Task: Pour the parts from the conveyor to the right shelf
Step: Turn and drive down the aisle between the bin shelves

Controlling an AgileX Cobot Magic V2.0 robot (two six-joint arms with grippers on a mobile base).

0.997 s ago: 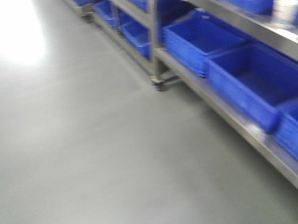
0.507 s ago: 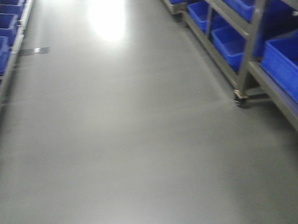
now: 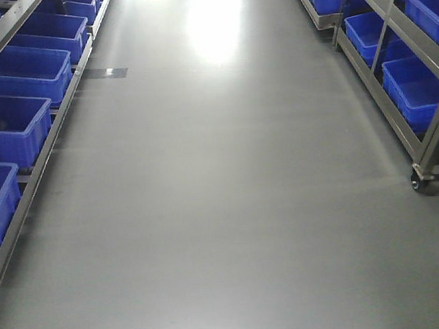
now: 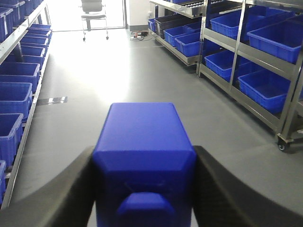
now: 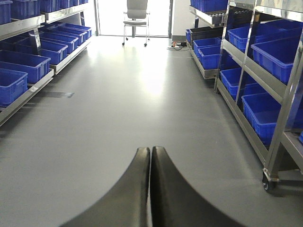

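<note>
Floor [image 3: 229, 208]: smooth grey, an aisle running from 6 to 12 o'clock in my front view, with a bright glare patch toward 12.
Right shelf [image 3: 382, 104]: steel rack along my 3 o'clock side, receding toward 1 o'clock, several tiers high in my wrist views.
Left shelf [image 3: 47, 144]: matching steel rack along my 9 o'clock side, receding toward 11 o'clock.
Bins [image 3: 414, 88]: large blue plastic tubs, open-topped, set in rows on the tiers of both racks. I cannot tell what most of them hold.
Chair [image 5: 136, 14]: grey, on castors, at the far end of the aisle at 12 o'clock, in strong backlight.
Left gripper [image 4: 144, 184]: my dark fingers [image 4: 61, 189] at 9 and 3 o'clock, clamped on the part.
Part [image 4: 142, 142]: glossy blue block, pressed between my left fingers, a small raised stud on the face nearest the camera, carried above the aisle floor.
Right gripper [image 5: 150, 161]: my two fingers pressed flat together, nothing between them, pointing to 12 o'clock.
Caster [image 3: 419, 177]: small wheel under the right shelf's near post, at 3 o'clock.
Strip [image 3: 106, 72]: short dark mark on the floor beside the left shelf, at 11 o'clock.
</note>
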